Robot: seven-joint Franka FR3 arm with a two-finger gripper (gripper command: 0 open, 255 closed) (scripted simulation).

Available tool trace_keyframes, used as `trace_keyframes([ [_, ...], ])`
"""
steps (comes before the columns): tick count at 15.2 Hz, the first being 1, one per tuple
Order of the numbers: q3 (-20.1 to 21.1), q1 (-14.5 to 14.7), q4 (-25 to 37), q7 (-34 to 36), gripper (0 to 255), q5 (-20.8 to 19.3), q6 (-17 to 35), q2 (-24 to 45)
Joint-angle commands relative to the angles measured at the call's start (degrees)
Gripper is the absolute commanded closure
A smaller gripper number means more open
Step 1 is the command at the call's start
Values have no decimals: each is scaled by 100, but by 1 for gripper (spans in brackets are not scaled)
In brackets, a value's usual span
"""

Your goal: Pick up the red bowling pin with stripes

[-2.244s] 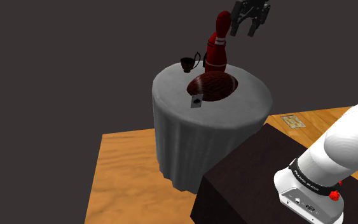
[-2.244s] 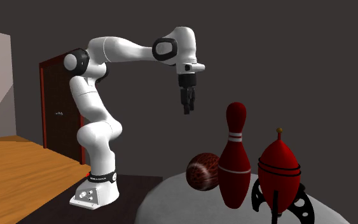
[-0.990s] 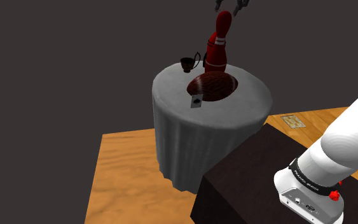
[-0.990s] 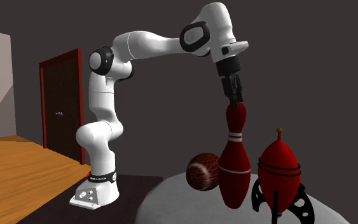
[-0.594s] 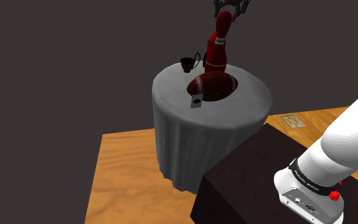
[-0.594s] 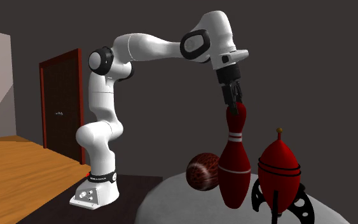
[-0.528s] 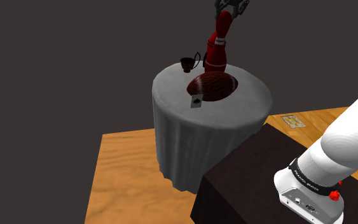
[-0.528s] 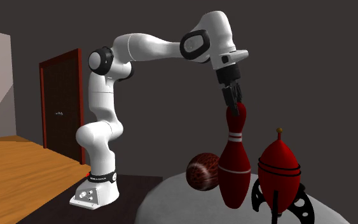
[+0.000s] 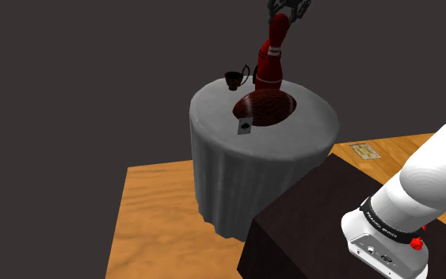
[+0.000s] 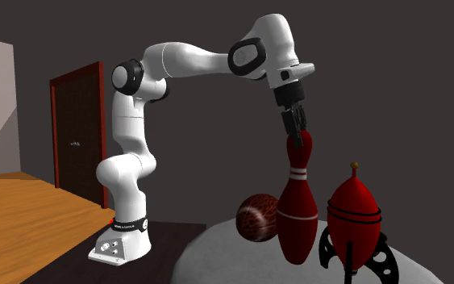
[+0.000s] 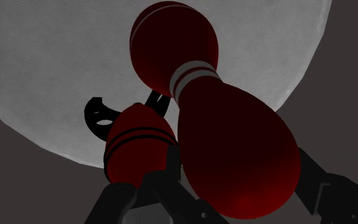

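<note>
The red bowling pin with two white stripes on its neck stands on the round cloth-covered table. My gripper comes down from above and is shut on the pin's head. In the shoulder view the pin rises at the table's far edge, with the gripper at its top. In the wrist view the pin sits clasped between the black fingers, and its base rests on the grey table.
A red toy rocket on black fins stands right beside the pin. A dark brown patterned ball lies on the arm's side of the pin. A small dark cup and a flat card also lie on the table.
In the last second the gripper sank a little onto the pin's head and its fingers closed on it. Over the last half second nothing has moved.
</note>
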Motion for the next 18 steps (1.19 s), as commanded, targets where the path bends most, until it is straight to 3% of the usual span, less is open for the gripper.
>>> trace_keyframes([
  [1,2,2,-7,2,255,1,15,17],
  [18,-31,-38,1537,146,255,8,-1234,311],
])
